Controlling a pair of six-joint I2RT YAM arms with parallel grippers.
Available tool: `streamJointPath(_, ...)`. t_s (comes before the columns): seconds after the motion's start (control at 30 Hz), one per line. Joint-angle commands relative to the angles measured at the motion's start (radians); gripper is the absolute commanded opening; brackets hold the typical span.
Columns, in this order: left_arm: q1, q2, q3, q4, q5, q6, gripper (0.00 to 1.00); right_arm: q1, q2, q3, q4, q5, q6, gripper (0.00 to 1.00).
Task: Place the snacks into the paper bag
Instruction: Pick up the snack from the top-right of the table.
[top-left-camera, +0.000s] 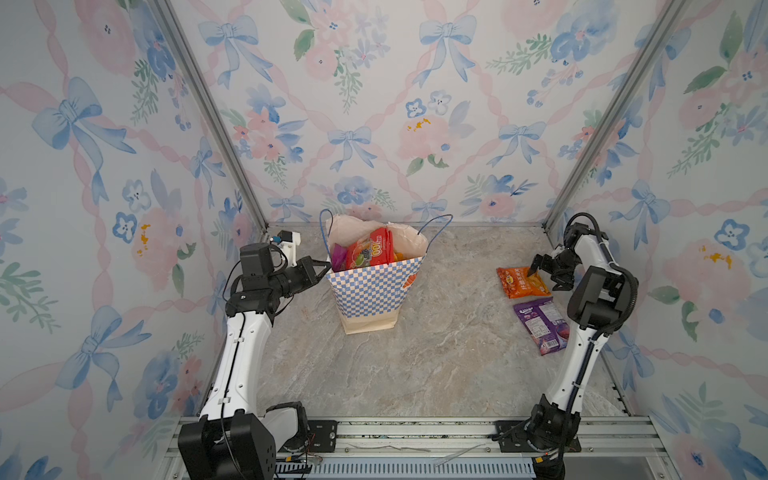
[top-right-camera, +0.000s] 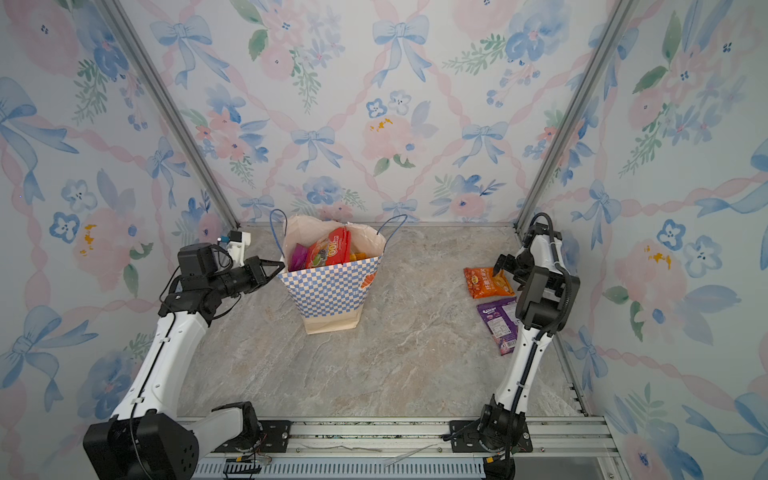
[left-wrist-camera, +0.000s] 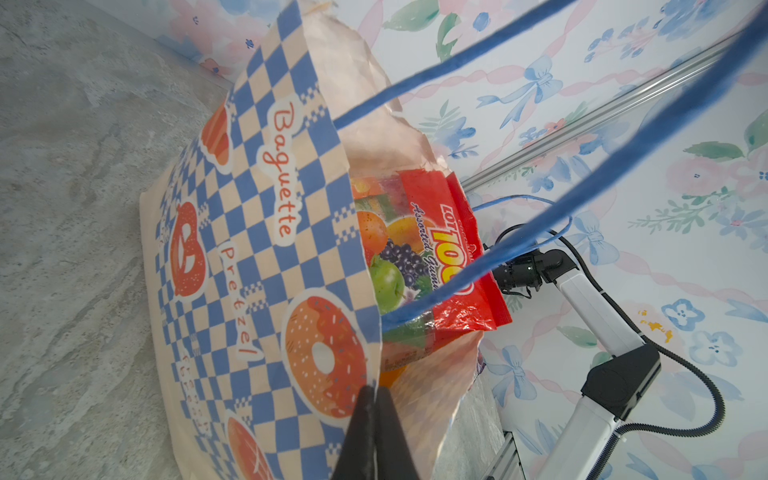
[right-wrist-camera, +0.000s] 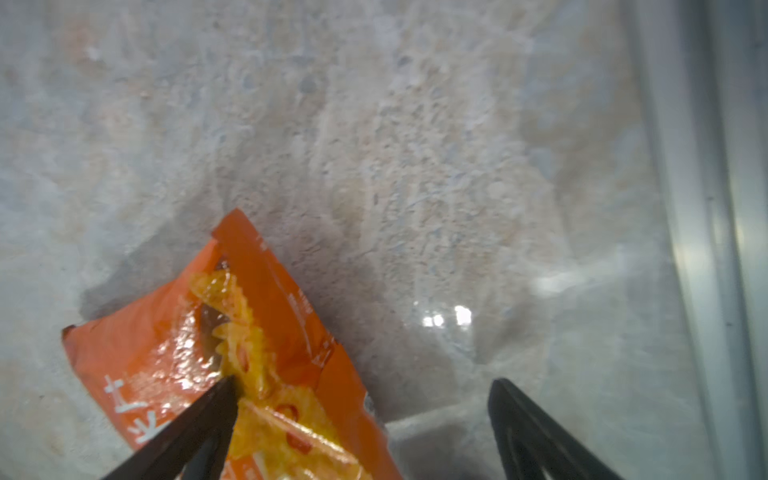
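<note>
The blue-and-white checkered paper bag (top-left-camera: 374, 291) (top-right-camera: 332, 291) (left-wrist-camera: 257, 232) stands upright at the table's back middle. My left gripper (top-left-camera: 328, 268) (top-right-camera: 282, 264) (left-wrist-camera: 376, 388) is shut on its rim at the left side. A red "100" snack (top-left-camera: 372, 249) (left-wrist-camera: 432, 249) and a purple one (top-left-camera: 338, 253) stick up inside. At the right, an orange snack (top-left-camera: 519, 284) (top-right-camera: 484, 284) (right-wrist-camera: 166, 361) and a purple packet (top-left-camera: 538, 324) (top-right-camera: 496, 322) lie flat. My right gripper (top-left-camera: 544, 274) (top-right-camera: 509, 270) (right-wrist-camera: 365, 380) is open over the orange snack's far-right edge, with one fingertip on the pack.
Floral walls close in the table on three sides, with aluminium posts at the back corners. A metal rail (top-left-camera: 415, 432) runs along the front edge. A small white camera mount sits on my left gripper. The bag's blue cord handles (top-left-camera: 436, 228) stand up above its rim.
</note>
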Motion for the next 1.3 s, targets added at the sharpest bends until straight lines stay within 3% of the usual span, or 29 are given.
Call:
streamJointPath(0.0,0.008,-0.022,0.038,0.031,0.036,-0.013,0.00,0.039,0.007,-0.011,-0.042,-0.130,-0.018,1.00)
streamJointPath(0.33,0.008,-0.039,0.031,0.031,0.045,-0.005,0.00,0.100,-0.062,-0.122,0.001,-0.198,-0.010,0.88)
streamJointPath(0.63,0.008,-0.042,0.027,0.030,0.048,0.006,0.00,0.117,-0.118,-0.201,0.047,-0.198,0.011,0.62)
streamJointPath(0.9,0.009,-0.054,0.020,0.030,0.055,0.011,0.00,0.118,-0.225,-0.322,0.192,-0.278,0.067,0.29)
streamJointPath(0.97,0.010,-0.054,0.022,0.030,0.060,0.011,0.00,0.119,-0.264,-0.345,0.226,-0.305,0.088,0.18)
streamJointPath(1.03,0.010,-0.054,0.026,0.030,0.063,0.011,0.00,0.120,-0.308,-0.364,0.253,-0.326,0.117,0.00)
streamJointPath(1.27,0.012,-0.054,0.037,0.030,0.054,0.009,0.00,0.119,-0.448,-0.371,0.345,-0.435,0.239,0.00)
